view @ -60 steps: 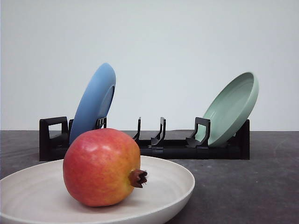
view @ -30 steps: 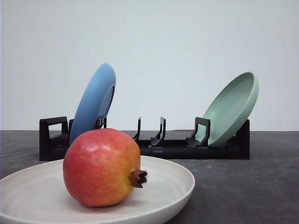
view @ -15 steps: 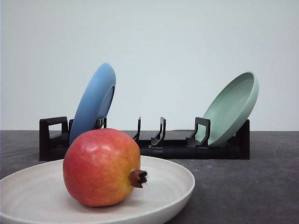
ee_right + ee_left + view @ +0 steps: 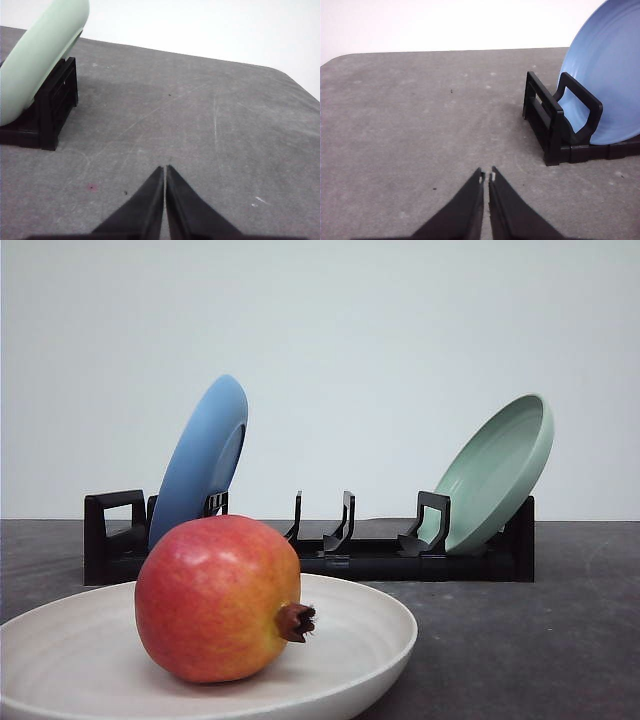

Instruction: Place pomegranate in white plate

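- I see the pomegranate point(image 4: 218, 598) resting in the near white plate point(image 4: 372, 642), crown pointing right.
- My left gripper point(image 4: 487, 177) and right gripper point(image 4: 165, 170) are both closed, holding nothing, above the table point(image 4: 215, 135).

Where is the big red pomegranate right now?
In the front view, the pomegranate sits in the white plate, left of centre, in front of the black rack holding the blue plate.
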`<control>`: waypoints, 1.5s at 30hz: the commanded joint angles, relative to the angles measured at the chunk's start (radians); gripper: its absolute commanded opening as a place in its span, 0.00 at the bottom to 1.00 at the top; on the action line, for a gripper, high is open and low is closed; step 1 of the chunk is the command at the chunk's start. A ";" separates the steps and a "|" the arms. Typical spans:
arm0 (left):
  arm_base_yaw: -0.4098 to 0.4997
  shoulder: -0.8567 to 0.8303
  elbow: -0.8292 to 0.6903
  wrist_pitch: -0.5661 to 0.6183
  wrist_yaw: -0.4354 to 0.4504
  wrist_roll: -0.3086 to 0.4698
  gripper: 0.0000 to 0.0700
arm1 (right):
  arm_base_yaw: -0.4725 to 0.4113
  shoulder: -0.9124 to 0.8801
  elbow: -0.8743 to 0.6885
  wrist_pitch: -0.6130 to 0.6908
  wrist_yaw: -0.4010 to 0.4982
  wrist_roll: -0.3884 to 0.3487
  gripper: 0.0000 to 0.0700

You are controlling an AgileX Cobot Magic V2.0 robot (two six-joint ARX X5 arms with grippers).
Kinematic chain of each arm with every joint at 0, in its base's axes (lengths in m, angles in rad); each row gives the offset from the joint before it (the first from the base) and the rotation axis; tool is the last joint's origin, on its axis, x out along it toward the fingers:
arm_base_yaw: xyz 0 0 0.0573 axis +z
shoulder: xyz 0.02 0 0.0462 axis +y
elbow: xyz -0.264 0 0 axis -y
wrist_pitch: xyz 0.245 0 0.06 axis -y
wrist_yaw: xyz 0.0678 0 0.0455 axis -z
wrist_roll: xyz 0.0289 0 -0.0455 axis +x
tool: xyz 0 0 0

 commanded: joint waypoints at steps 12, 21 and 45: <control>0.000 -0.002 -0.009 -0.005 0.005 -0.003 0.00 | -0.001 -0.001 -0.003 0.006 0.000 0.010 0.00; 0.000 -0.002 -0.009 -0.005 0.005 -0.003 0.00 | -0.001 -0.001 -0.003 0.006 0.000 0.010 0.00; 0.000 -0.002 -0.009 -0.005 0.005 -0.003 0.00 | -0.001 -0.001 -0.003 0.006 0.000 0.010 0.00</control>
